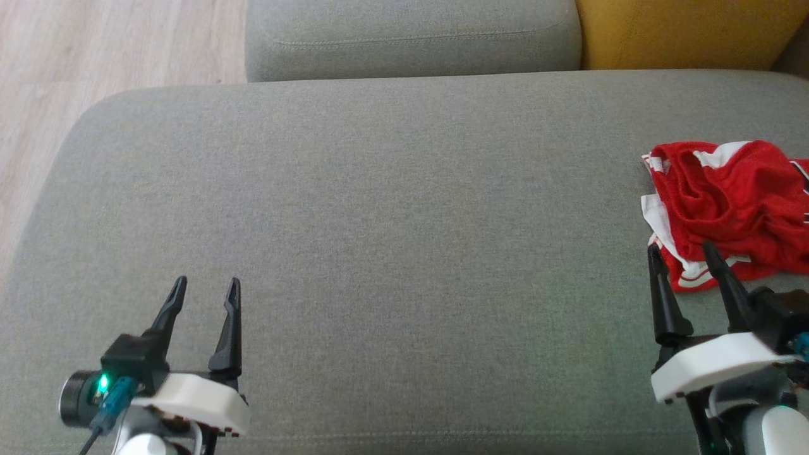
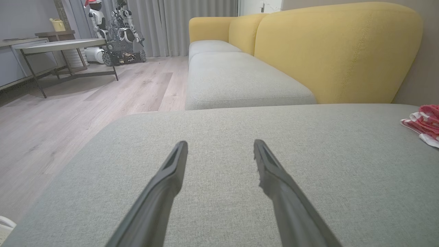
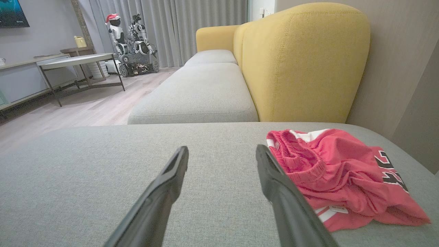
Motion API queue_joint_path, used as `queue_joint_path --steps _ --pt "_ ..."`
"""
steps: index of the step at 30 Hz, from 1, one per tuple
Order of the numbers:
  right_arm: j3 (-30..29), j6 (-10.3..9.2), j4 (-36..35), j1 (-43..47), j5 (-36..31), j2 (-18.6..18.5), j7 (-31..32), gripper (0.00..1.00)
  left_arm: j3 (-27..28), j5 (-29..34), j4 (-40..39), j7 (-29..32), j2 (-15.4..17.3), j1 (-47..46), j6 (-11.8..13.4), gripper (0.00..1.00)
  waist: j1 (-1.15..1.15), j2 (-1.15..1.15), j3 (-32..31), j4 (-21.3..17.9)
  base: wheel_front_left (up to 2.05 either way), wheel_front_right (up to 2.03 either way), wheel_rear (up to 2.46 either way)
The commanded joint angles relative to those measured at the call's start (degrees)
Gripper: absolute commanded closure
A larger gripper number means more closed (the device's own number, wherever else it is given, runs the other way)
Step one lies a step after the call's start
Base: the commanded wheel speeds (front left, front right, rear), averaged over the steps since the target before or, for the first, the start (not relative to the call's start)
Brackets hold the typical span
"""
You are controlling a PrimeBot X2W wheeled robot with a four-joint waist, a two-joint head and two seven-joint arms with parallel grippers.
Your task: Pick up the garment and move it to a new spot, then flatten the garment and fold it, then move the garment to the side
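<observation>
- The left gripper (image 1: 208, 283) hovers over the near left part of the grey cushion (image 1: 404, 221), its two dark fingers spread wide with nothing between them.
- The right gripper (image 1: 681, 249) hangs over the cushion's near right part, fingers likewise wide apart and empty.
- The red garment (image 1: 727, 202), trimmed in white, lies in a rumpled heap at the cushion's right side. It sits just past the right gripper's fingertips and a little to their right. The right wrist view shows it just beside the outer finger, but whether that finger brushes the cloth cannot be told. The heap is well apart from the left gripper.
- Judged by how it lies, the garment is neither flat nor folded, so flattening, folding and moving it aside appear left to do. The heap would fit a garment awaiting pickup as well as one set down at a new spot on the cushion.
- Beyond the cushion's far edge sit a second grey seat (image 1: 411, 38) and a yellow backrest (image 1: 689, 31).
</observation>
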Motion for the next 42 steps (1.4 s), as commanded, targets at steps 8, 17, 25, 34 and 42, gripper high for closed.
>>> queue_joint_path --steps 8,17,25,34,42 --pt "1.6 -0.05 -2.3 -2.6 0.7 -0.3 0.3 0.0 2.2 0.1 -1.5 -0.6 1.6 -3.6 0.6 0.0 0.0 0.0 0.1 0.0 0.0 0.0 0.0" --pt "0.1 0.0 0.0 0.0 0.6 0.0 0.5 1.0 -0.3 0.0 0.0 -0.1 0.1 -0.1 0.2 1.0 0.0 0.0 0.2 0.3 0.0 0.0 0.0" --pt "0.1 0.0 3.2 0.1 3.4 0.0 0.4 1.0 0.0 -2.4 2.2 0.5 -1.4 0.7 -0.4 1.0 0.0 0.0 0.2 0.2 0.0 0.0 0.0" --pt "0.0 -0.01 4.5 -0.7 9.6 -0.1 0.3 1.0 1.9 -7.7 3.1 1.6 -2.4 0.1 -2.1 1.0 0.0 0.0 0.1 0.1 0.0 0.0 0.0" --pt "-0.2 -0.01 5.6 -1.3 15.1 -0.1 0.1 1.0 3.6 -12.3 4.0 2.7 -3.3 -0.5 -3.6 1.0 0.0 0.0 0.1 0.0 0.0 0.0 0.0"
